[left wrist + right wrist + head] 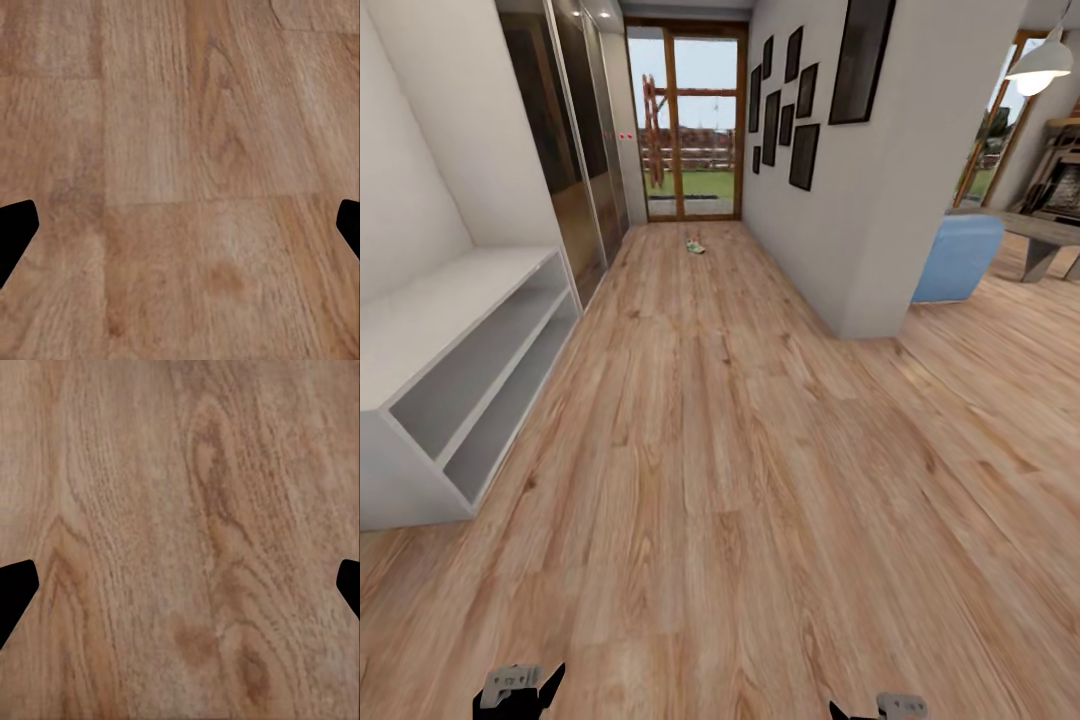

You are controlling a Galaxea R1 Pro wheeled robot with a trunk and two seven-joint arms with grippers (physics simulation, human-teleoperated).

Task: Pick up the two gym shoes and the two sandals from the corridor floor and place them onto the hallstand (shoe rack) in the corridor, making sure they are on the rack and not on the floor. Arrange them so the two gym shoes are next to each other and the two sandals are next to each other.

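while the robot looks down the corridor, the only footwear to be made out is a small pale and green shape (696,246) lying far off on the corridor floor (740,480), near the glass door (685,125) at the end; it looks like a gym shoe, but it is too small to be sure, and no sandals can be made out. the hallstand (455,370) stands near on the left against the wall, its flat top and both open shelves bare. the left tool (180,225) and the right tool (180,585) each hang over bare planks with the fingertips spread wide and nothing between them. the step in hand seems to be the approach: drive straight down the corridor, keep the far shape centred, stay off the wall corner on the right, and stop short of it so an arm can reach down. no brand, label or readable writing shows anywhere; the dark picture frames (800,155) on the right wall are blank.
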